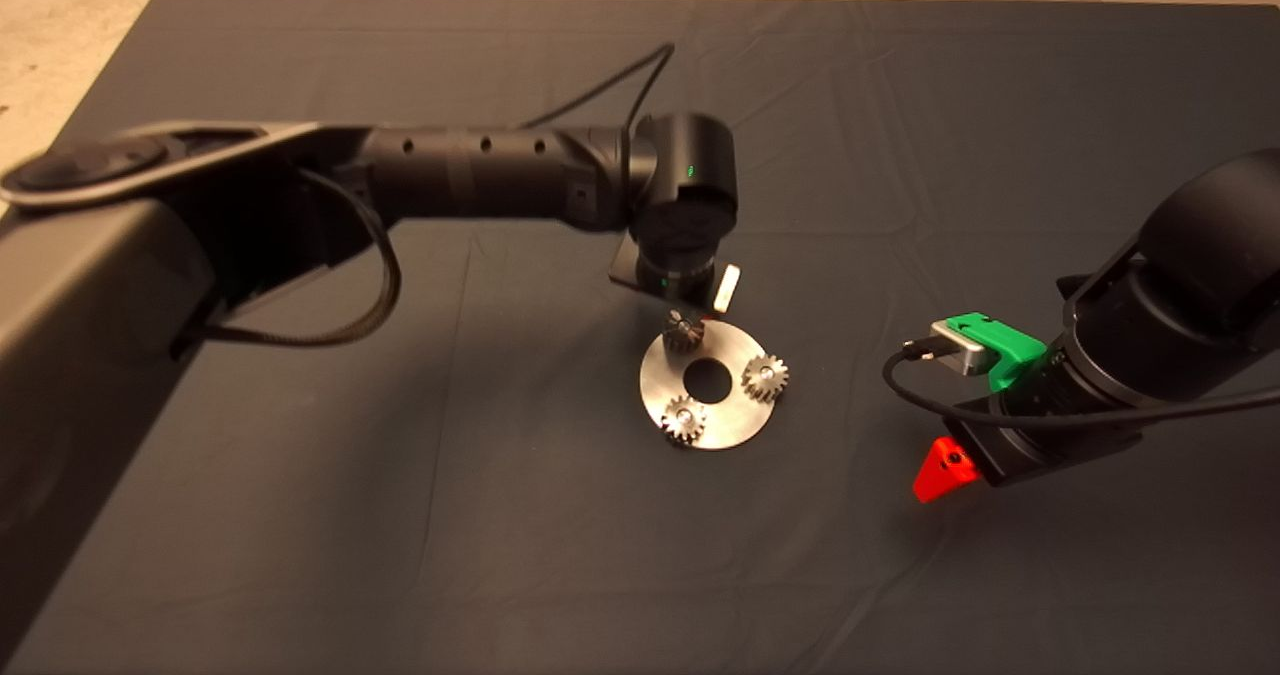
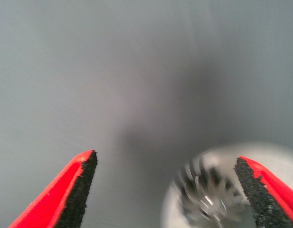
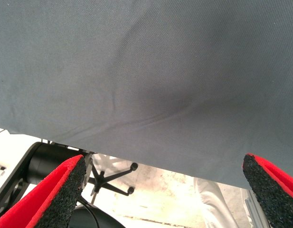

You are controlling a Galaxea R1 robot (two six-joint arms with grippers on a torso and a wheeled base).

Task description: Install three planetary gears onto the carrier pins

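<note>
The silver disc (image 1: 735,417) lies at the mat's middle with three planetary gears on it. Two shiny gears (image 1: 765,377) (image 1: 683,420) sit on carrier pins, whose bright tops show in their centre holes. A third, darker gear (image 1: 684,331) sits at the disc's far-left rim, right under my left gripper (image 1: 690,313). In the left wrist view that gear (image 2: 208,194) lies on the disc (image 2: 274,156) between my open fingers, close to one pad (image 2: 253,190) and far from the other (image 2: 77,190). My left gripper (image 2: 165,157) holds nothing. My right gripper (image 1: 945,470) is open and idle at the right.
The right wrist view shows the open right gripper (image 3: 164,159) over the mat's edge (image 3: 137,161), with a chair base (image 3: 110,178) on the floor beyond. The left arm (image 1: 480,175) reaches across the mat from the left.
</note>
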